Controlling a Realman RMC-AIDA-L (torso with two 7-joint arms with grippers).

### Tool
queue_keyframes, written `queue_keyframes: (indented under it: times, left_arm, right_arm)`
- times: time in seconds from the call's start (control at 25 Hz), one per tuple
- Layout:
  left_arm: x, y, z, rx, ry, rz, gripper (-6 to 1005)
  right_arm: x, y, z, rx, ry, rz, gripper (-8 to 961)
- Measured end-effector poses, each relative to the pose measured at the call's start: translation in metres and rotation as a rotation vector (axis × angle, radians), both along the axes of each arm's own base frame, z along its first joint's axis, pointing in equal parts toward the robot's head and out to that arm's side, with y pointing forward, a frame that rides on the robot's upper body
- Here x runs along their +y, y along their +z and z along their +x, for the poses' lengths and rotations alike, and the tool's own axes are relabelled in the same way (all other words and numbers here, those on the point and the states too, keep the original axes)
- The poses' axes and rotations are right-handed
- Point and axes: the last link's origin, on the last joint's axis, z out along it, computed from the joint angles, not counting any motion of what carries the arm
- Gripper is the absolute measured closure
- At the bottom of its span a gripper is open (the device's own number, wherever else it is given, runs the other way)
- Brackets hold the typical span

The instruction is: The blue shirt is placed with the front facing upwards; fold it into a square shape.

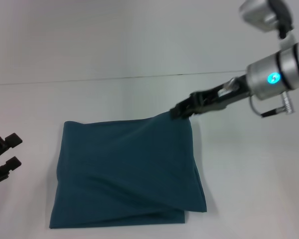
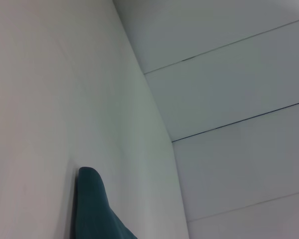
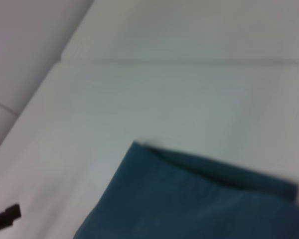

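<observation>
The right gripper (image 1: 182, 112) has its fingers closed on the far right corner of the blue shirt (image 1: 127, 172) and holds that corner a little above the white table (image 1: 139, 94), so the cloth slopes down and away from it. The rest of the shirt lies below and to the left of this gripper as a folded, nearly square packet with the plain side up. The left gripper (image 1: 4, 152) waits with its fingers apart and nothing between them, just beside the shirt's left edge.

1. Folded cotton shirt (image 1: 124, 169): plain dark teal-blue, no print showing.
2. Flat table surface (image 1: 114, 99): plain white.
3. Right gripper (image 1: 182, 112): black fingers; silver wrist with black bands and cyan light.
4. Left gripper (image 1: 5, 152): black.
</observation>
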Motion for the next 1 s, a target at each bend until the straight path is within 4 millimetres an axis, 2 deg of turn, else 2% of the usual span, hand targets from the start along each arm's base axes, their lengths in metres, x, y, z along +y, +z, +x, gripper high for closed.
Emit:
queue_keyframes:
  times: [0.2,0.44,0.72,0.88,1.0]
  left_arm:
    - [0.002,-0.001,0.001,-0.002,0.0,0.003,63]
    - [0.004,-0.002,0.003,-0.003,-0.006,-0.001,63]
    - [0.004,-0.002,0.002,0.0,-0.001,0.001,62]
    - [0.005,-0.002,0.002,0.001,-0.001,0.002,62]
    - [0.005,-0.002,0.002,0.002,-0.001,0.003,63]
  right_arm:
    - [0.001,-0.034,-0.009,-0.009,-0.019,-0.018,539]
    - [0.011,-0.058,-0.011,-0.079,-0.044,0.082,539]
    - [0.009,-0.075,-0.004,-0.144,-0.064,0.09,539]
    - [0.014,-0.074,0.005,-0.221,-0.079,0.134,539]
    - [0.019,-0.067,0.0,-0.211,-0.074,0.156,539]
